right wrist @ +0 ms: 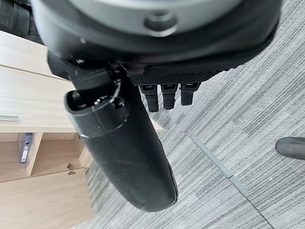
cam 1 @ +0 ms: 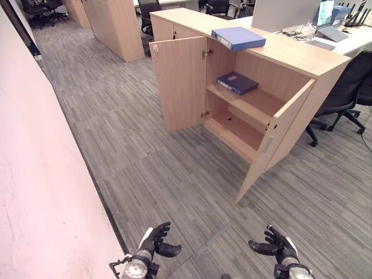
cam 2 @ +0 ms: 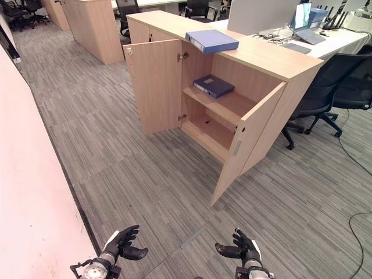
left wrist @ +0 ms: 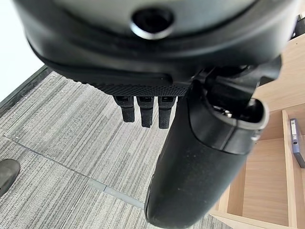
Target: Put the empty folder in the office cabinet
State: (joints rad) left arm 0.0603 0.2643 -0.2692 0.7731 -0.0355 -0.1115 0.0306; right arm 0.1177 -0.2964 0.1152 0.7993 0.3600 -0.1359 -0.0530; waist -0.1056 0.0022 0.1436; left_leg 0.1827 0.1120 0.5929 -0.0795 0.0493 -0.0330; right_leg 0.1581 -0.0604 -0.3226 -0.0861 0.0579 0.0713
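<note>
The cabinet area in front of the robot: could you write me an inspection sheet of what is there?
Surface: grey striped carpet floor.
Job's things: wooden office cabinet, both doors open; one blue folder lies flat on its top; a darker blue folder lies on the upper shelf.
Clutter: laptop and papers on the white desk behind.
Hands: left hand and right hand low, fingers relaxed, holding nothing.
Cables: black cable on the carpet at the right; cords on the desk by the laptop.
Surroundings: black office chair beside the cabinet; pale wall on the left.
</note>
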